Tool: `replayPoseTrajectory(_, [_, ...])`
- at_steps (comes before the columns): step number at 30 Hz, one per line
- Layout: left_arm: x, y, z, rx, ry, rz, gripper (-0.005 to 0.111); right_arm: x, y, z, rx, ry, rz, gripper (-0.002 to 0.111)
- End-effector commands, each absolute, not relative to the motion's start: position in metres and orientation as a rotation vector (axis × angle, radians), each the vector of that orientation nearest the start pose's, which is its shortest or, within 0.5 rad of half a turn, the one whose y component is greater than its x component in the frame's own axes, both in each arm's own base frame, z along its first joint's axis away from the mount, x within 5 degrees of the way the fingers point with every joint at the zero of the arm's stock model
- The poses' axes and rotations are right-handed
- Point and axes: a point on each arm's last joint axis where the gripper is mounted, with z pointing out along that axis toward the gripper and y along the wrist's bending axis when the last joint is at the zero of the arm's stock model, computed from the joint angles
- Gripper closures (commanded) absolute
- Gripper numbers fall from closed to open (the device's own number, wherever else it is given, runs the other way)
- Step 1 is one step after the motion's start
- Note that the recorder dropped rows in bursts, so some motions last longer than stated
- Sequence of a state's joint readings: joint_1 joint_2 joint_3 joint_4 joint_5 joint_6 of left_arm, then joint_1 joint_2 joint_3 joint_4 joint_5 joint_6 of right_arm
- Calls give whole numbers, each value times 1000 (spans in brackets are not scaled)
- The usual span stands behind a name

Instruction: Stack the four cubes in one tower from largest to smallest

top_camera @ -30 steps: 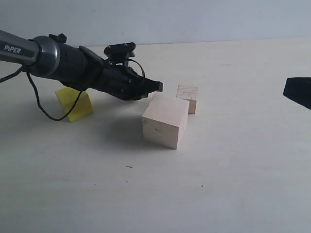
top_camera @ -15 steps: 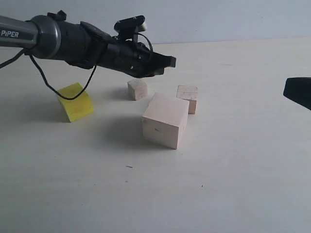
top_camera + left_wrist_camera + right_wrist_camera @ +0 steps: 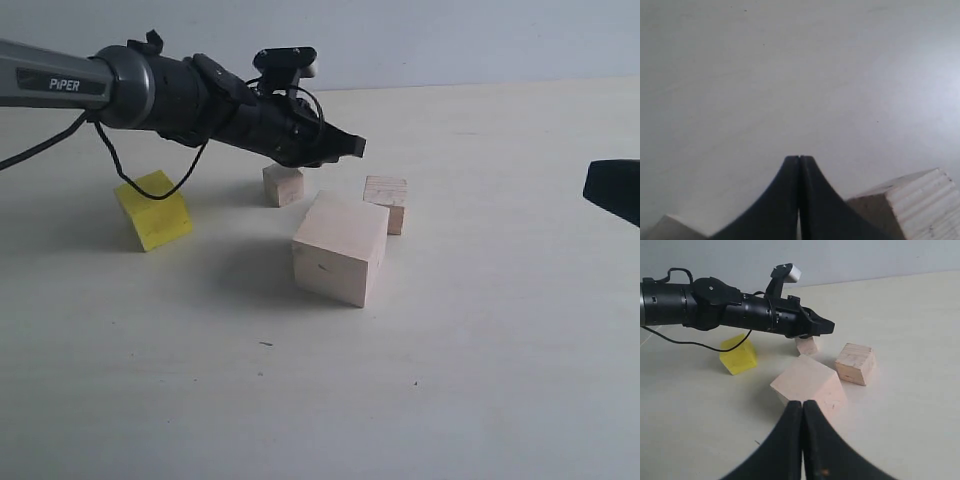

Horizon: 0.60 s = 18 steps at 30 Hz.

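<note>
Four cubes lie apart on the pale table. The large pale wood cube (image 3: 340, 248) (image 3: 810, 382) is in the middle, the yellow cube (image 3: 153, 210) (image 3: 738, 355) to the left. One small wood cube (image 3: 386, 203) (image 3: 856, 363) sits just behind the large one, the other small wood cube (image 3: 283, 185) (image 3: 806, 345) farther back left. My left gripper (image 3: 355, 146) (image 3: 799, 159) (image 3: 830, 329) hovers shut and empty above the gap between the two small cubes. My right gripper (image 3: 802, 402) is shut and empty, short of the large cube.
Only the dark tip of the right arm (image 3: 612, 190) shows at the exterior view's right edge. A black cable (image 3: 100, 150) hangs under the left arm. In the left wrist view, corners of two wood cubes (image 3: 910, 210) (image 3: 670, 227) flank the fingers.
The left arm has lifted and swung away from the yellow cube toward the back right, uncovering the far small cube. The cubes and the right gripper have stayed put.
</note>
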State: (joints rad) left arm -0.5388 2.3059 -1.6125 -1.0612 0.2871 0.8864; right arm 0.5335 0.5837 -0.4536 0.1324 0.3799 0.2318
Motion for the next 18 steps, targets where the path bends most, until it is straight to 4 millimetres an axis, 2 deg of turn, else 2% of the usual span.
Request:
replayPoseTrajectory(1, [423,-271,120,633,2301,-581,107,101,65,288,-219,2021,616,108])
replayPoseTrajectory(10, [433,-243,114,660,2366,-508,107,101,65,288,-217,2021,617,108])
replayPoseTrajectory(18, [431,-237,111,733,2394,-490,107,102,65,288,-216,2014,619,108])
